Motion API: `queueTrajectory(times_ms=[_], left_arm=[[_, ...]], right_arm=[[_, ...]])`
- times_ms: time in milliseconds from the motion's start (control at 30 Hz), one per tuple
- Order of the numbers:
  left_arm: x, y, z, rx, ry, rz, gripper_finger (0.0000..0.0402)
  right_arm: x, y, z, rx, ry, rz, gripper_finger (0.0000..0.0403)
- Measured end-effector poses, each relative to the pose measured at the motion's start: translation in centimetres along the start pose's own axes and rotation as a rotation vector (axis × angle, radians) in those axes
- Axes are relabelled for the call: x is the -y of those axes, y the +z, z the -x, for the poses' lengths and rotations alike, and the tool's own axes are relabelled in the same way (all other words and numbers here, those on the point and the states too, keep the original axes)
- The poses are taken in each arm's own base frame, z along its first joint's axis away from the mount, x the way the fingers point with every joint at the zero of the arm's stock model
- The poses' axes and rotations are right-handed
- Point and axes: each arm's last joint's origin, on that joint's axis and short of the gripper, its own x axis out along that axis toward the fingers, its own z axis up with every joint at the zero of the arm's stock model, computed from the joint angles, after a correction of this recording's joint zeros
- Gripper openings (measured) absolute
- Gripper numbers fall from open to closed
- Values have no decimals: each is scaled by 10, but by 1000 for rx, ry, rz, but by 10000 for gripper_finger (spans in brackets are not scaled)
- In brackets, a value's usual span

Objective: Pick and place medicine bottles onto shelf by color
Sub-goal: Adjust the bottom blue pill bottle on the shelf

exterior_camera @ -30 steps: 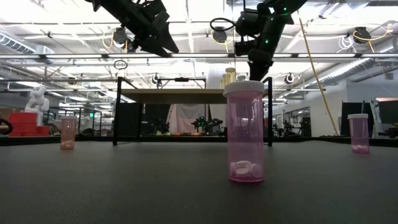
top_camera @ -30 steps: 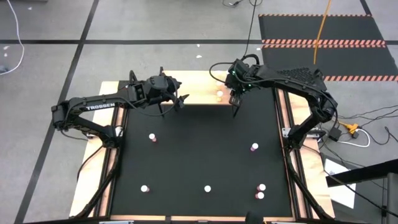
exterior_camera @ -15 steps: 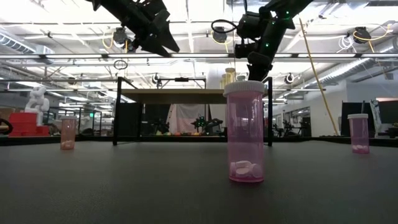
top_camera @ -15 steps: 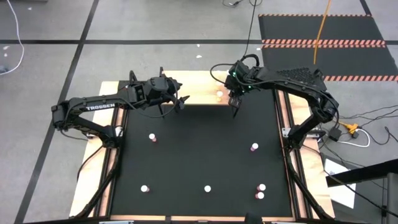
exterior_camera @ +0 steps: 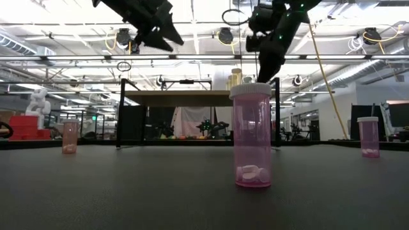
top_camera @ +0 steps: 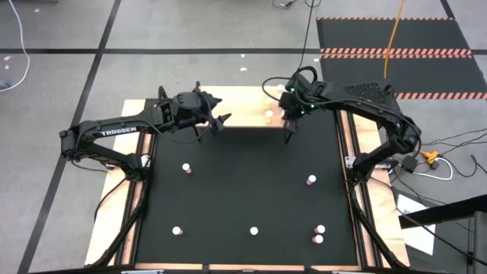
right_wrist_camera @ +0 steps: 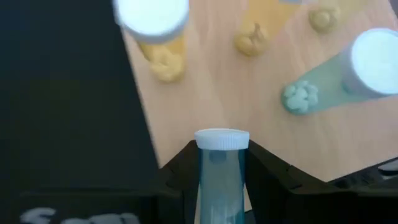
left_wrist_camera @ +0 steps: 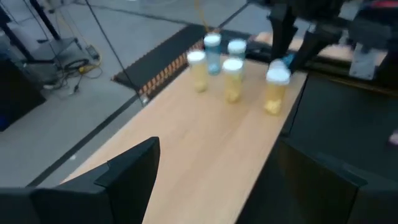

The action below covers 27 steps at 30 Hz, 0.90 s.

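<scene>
The tan shelf stands at the mat's far edge. On its right end stand yellow bottles and blue ones. My right gripper hovers at the shelf's right end, shut on a blue bottle. My left gripper hangs open and holds nothing over the shelf's near edge, left of the middle. Several pink bottles stand upright on the black mat: one at the left, one at the right, and others along the near edge. My right gripper pinches the blue bottle's body between its two fingers, which lie along it. The white cap sticks out past the fingertips. The fingers slant down from the table's right side. The bottle is lifted clear above the shelf's near edge.
The black mat covers most of the table, with open room in its middle. In the low view a pink bottle stands close in front, and the shelf's thin black legs rise behind it. Cables lie on the floor at the right.
My right gripper has risen slightly beside the shelf's right end, with the blue bottle still between its fingers.
</scene>
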Motion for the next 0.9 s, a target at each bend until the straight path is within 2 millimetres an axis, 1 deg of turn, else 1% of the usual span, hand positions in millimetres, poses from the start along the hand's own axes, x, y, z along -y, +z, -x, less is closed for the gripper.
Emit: queueTrajectory(times_ms=[67, 133, 267, 367, 500, 600, 733, 900], left_arm=[[0, 2, 4, 9, -28, 4, 324], [1, 6, 4, 53, -82, 21, 324], [5, 13, 4, 124, -216, 59, 324], [7, 16, 5, 157, -239, 74, 324], [7, 21, 6, 203, -249, 124, 324], [10, 26, 8, 245, -292, 156, 324], [27, 29, 5, 303, -361, 147, 324], [50, 36, -3, 436, -430, 147, 324]], right_arm=[[-2, 1, 10, 47, 27, -23, 101], [-4, 2, 21, 114, 66, -41, 101], [-8, 9, 48, 297, 136, -58, 99], [-9, 15, 65, 439, 145, -63, 99], [-9, 27, 78, 609, 181, -53, 99], [-11, 37, 86, 728, 286, -57, 99], [-24, 49, 96, 850, 431, -31, 99], [-46, 62, 106, 987, 511, 64, 99]])
